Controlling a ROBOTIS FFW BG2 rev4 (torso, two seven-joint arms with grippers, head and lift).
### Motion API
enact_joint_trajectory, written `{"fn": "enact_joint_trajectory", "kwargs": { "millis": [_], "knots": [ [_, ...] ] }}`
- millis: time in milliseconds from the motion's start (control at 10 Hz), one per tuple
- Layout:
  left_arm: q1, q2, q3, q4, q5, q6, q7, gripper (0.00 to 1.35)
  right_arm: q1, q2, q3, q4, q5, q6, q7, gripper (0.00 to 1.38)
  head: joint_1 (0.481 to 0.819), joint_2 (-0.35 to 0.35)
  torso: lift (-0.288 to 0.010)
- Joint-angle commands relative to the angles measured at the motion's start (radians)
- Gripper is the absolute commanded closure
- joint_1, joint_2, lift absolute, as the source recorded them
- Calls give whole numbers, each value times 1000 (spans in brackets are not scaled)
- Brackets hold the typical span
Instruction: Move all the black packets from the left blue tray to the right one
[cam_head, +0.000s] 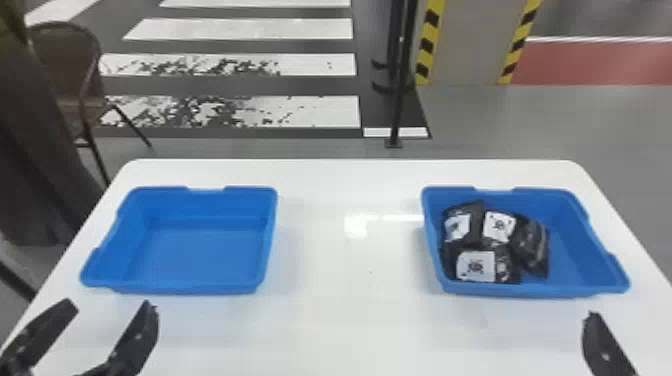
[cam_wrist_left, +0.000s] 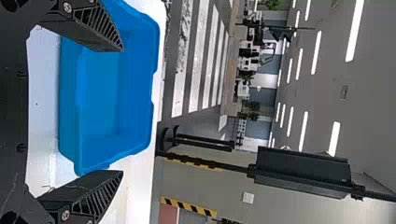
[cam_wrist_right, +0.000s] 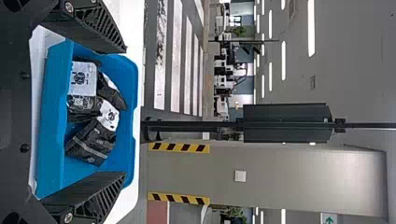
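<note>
Transfer seemingly complete: black packets (cam_head: 476, 266) are occupying the two-o'clock tray (cam_head: 565, 255); left gripper (cam_head: 110, 306) and right gripper (cam_wrist_right: 124, 112) are gaping wide, likely needing only withdrawal.

Indoor parking-garage-like hall; painted crosswalk stripes (cam_head: 255, 28); hazard-striped pillar (cam_head: 470, 40); ceiling strip lights (cam_wrist_left: 355, 30)

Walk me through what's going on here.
Nothing is being handled right now. The left gripper is open and empty on the near side of the left blue tray, which is empty. The right gripper is also open and empty. The black packets lie bunched together in the right tray, so the transfer looks finished.
</note>
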Motion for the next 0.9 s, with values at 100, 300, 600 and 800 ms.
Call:
{"fn": "enact_joint_trajectory", "kwargs": {
  "millis": [100, 300, 600, 800],
  "knots": [
    [0, -3, -1, 0, 4, 6, 0, 102, -2, 0, 0, 1, -5, 0, 0, 87, 695, 15, -140],
    [0, -3, -1, 0, 8, 6, 0, 102, 0, -3, 4, 1, -9, 0, 0, 87, 695, 14, -140],
    [0, -3, 1, 0, 14, 6, 0, 102, -2, -3, 4, 1, -15, 0, 0, 87, 695, 18, -140],
    [0, -3, 1, 0, 18, 8, 0, 102, -2, -3, 4, 1, -15, 0, 0, 87, 695, 17, -140]
  ]
}}
